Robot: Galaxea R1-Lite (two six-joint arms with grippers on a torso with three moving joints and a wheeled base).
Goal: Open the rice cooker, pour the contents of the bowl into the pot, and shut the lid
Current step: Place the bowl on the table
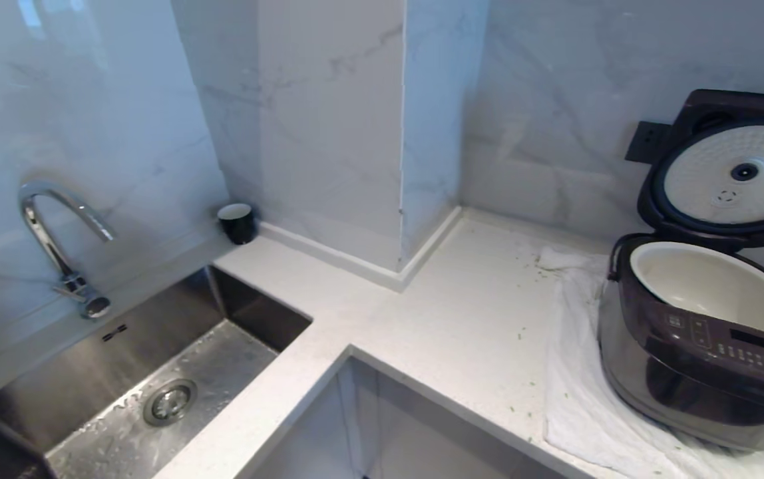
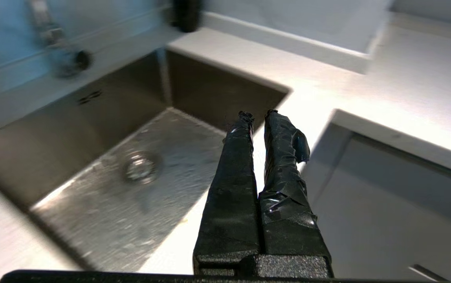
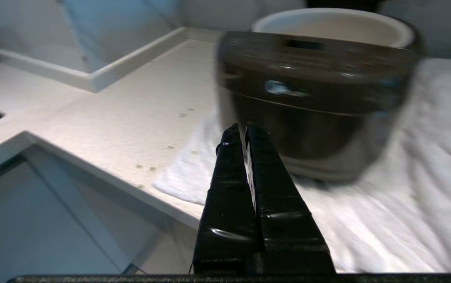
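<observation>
The dark-brown rice cooker (image 1: 701,352) stands on the counter at the right with its lid (image 1: 728,166) raised, the pale dimpled underside facing me. The cream pot (image 1: 648,256) sits in the body and its visible inside is bare. The bowl and its contents are out of view. Neither arm shows in the head view. My right gripper (image 3: 241,129) is shut and empty, hanging off the counter's front edge before the cooker (image 3: 312,98) and pot (image 3: 331,23). My left gripper (image 2: 257,114) is shut and empty, near the sink's right edge.
A white towel (image 1: 588,399) lies under the cooker. A steel sink (image 1: 89,372) with a curved faucet (image 1: 56,239) fills the left. A black cup (image 1: 237,221) stands in the corner by a marble column (image 1: 329,133). Small green flecks dot the counter (image 1: 475,313).
</observation>
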